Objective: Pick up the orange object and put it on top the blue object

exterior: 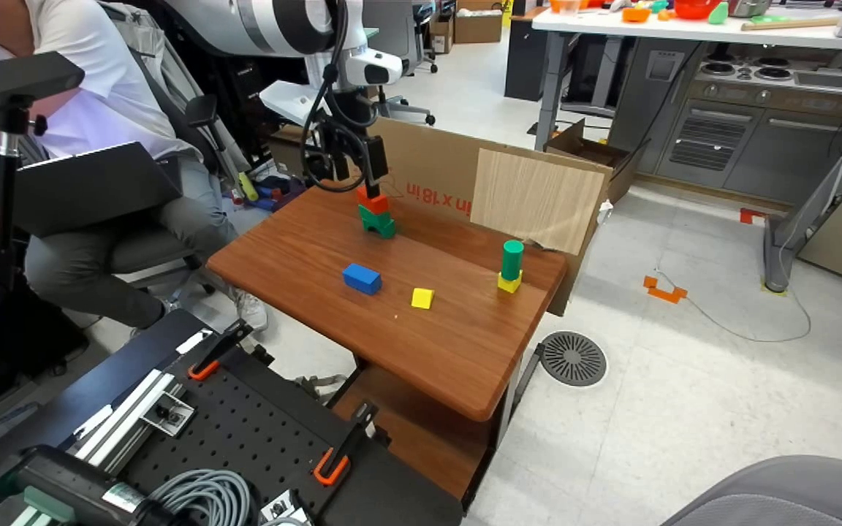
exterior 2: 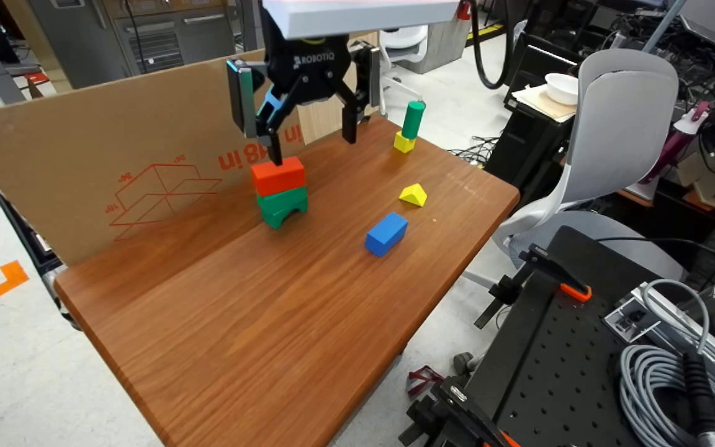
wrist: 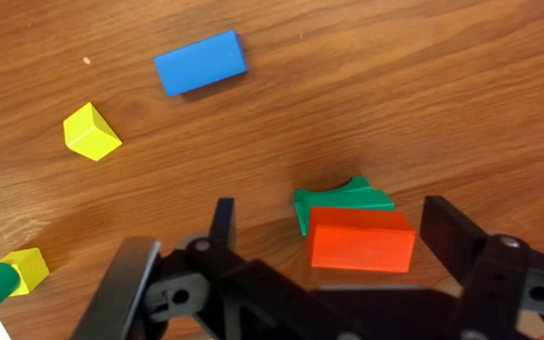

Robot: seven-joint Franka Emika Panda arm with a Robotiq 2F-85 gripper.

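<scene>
The orange block (exterior: 373, 203) (exterior 2: 278, 177) lies on top of a green arch block (exterior: 377, 223) (exterior 2: 283, 207). In the wrist view the orange block (wrist: 361, 243) partly covers the green arch (wrist: 343, 198). My gripper (exterior 2: 313, 148) is open and points down just above the orange block. In the wrist view the block shows between the two fingers of the gripper (wrist: 328, 208), closer to the right-hand finger, with gaps on both sides. The blue block (exterior: 362, 279) (exterior 2: 386, 234) (wrist: 201, 63) lies flat on the table, apart from the stack, with nothing on it.
A yellow wedge (exterior: 422, 298) (exterior 2: 413, 195) (wrist: 91, 132) lies near the blue block. A green cylinder (exterior: 512, 259) (exterior 2: 413, 119) stands on a yellow block (exterior: 509, 282) (exterior 2: 404, 142). A cardboard panel (exterior 2: 115, 143) stands along the table's edge, close behind the stack.
</scene>
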